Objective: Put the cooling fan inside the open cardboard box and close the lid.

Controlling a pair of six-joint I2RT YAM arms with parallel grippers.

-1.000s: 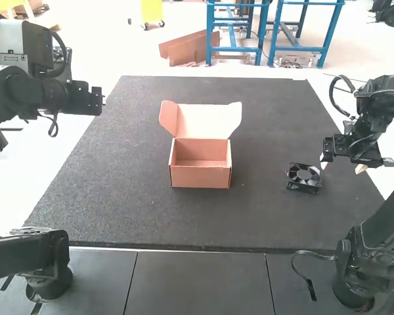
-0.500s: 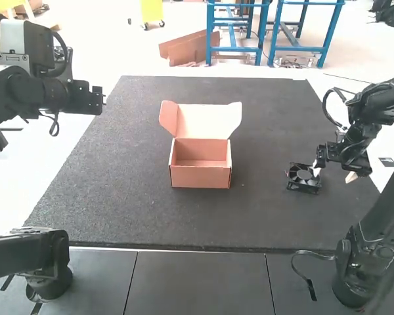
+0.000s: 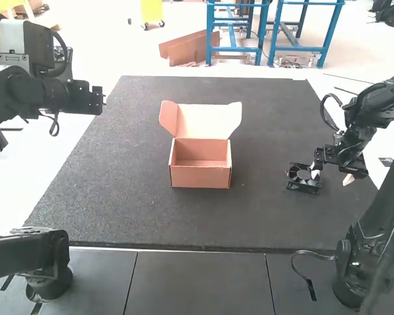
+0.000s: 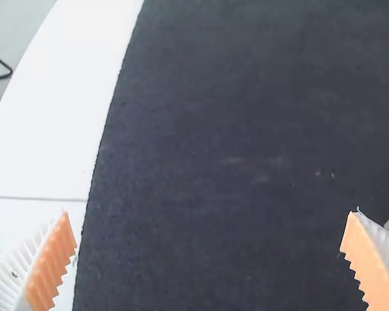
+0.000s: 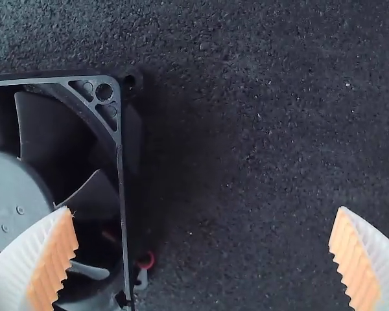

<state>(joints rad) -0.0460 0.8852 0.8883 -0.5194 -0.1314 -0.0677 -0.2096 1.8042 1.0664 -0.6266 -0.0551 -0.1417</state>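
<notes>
As the right fingers [image 5: 48, 259] stand apart, one overlaps the cooling fan [image 5: 32, 162].

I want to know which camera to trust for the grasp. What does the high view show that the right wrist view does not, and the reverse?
The high view adds the open cardboard box mid-mat, its lid standing up at the back, with the cooling fan lying to its right. The right wrist view adds close detail: the fan's blades, hub, a corner hole and a red wire, with one orange pad against the fan. Both share the fan, the black mat and the open right gripper by the fan.
</notes>
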